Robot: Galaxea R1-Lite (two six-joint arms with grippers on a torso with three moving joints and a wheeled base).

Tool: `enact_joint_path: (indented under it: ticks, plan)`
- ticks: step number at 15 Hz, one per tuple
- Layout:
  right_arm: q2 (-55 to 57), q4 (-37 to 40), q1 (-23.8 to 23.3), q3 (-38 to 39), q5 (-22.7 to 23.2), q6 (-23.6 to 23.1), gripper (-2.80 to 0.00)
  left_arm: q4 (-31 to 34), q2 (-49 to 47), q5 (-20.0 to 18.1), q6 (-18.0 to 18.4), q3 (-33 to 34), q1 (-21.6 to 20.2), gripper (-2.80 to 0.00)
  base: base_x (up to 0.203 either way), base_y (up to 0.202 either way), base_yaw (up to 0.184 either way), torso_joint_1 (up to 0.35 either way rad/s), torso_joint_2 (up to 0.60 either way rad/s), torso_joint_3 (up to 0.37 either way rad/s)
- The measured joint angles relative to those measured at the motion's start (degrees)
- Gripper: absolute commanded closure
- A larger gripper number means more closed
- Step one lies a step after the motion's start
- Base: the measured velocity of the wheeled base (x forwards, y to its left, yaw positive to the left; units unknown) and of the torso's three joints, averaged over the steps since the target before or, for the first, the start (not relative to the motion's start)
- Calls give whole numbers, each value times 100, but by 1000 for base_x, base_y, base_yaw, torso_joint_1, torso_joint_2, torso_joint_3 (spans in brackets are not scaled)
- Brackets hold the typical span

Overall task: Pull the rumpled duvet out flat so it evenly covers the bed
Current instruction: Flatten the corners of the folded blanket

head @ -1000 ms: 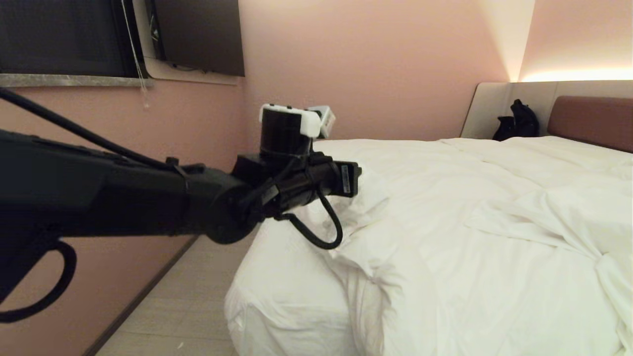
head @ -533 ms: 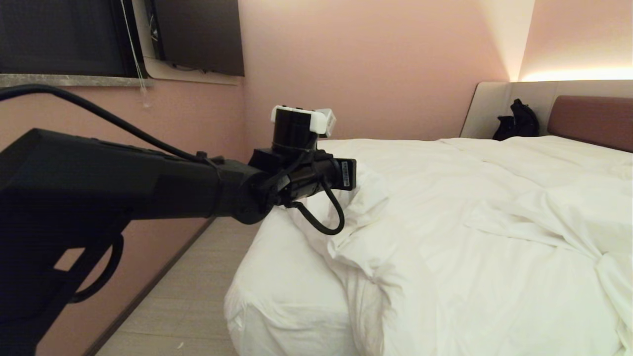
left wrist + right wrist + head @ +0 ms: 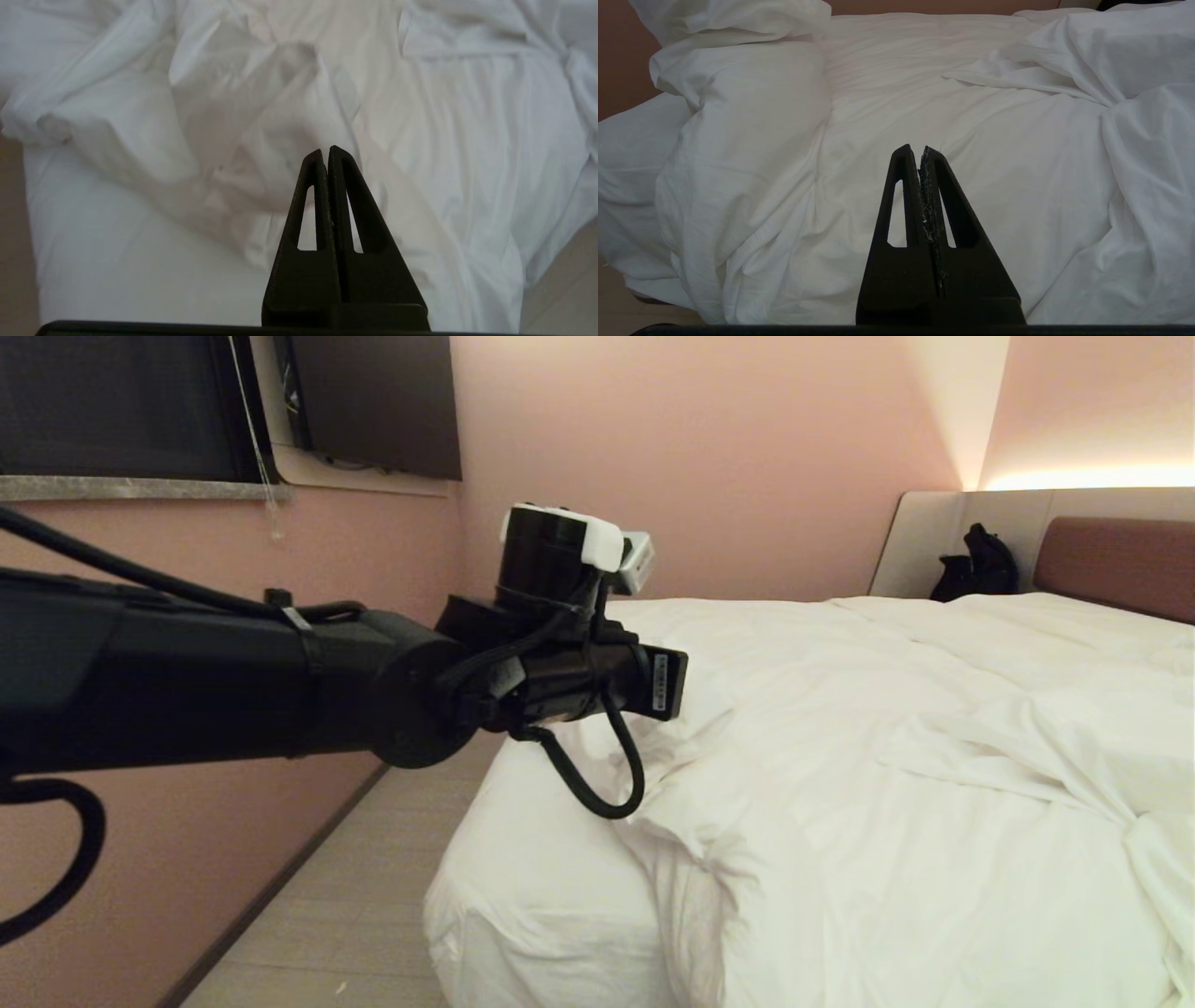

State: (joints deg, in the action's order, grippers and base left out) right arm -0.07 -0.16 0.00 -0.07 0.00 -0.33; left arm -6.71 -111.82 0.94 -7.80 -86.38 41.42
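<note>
Two grippers, both with jaws pressed together and nothing between them, face a bed [image 3: 523, 905] that is only half made. From the head camera, the left arm stretches across the left half of the frame, its gripper hidden beyond the wrist at centre, held just over the bunched near corner of the duvet [image 3: 840, 784]; that corner is folded back, baring the fitted sheet [image 3: 532, 859] at lower centre, which appears to be why the arm is there. A dark bag [image 3: 976, 565] sits by the headboard at upper right.

From the left wrist camera, the left gripper [image 3: 326, 151] fills lower centre above the crumpled fold at upper left, holding no cloth.

From the right wrist camera, the right gripper [image 3: 920, 150] hangs empty over duvet at centre. No containers appear.
</note>
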Motion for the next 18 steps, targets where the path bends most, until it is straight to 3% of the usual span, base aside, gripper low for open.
enact_joint_path:
  ticks: [4, 8, 9, 18]
  plan:
    - [0, 2, 0, 0, 0, 2, 0, 1030, 345, -4, 47, 153, 77, 0, 0, 0, 0, 0, 0, 0]
    - [0, 1, 0, 2, 1, 0, 0, 1072, 341, -6, 1, 227, 85, 0, 0, 0, 0, 0, 0, 0]
    - [0, 2, 0, 2, 5, 2, 0, 1072, 327, -21, 5, 167, 85, -280, 0, 0, 0, 0, 0, 0]
    - [0, 2, 0, -2, 0, 2, 0, 900, 156, 0, 102, -91, 379, -280, 0, 0, 0, 0, 0, 0]
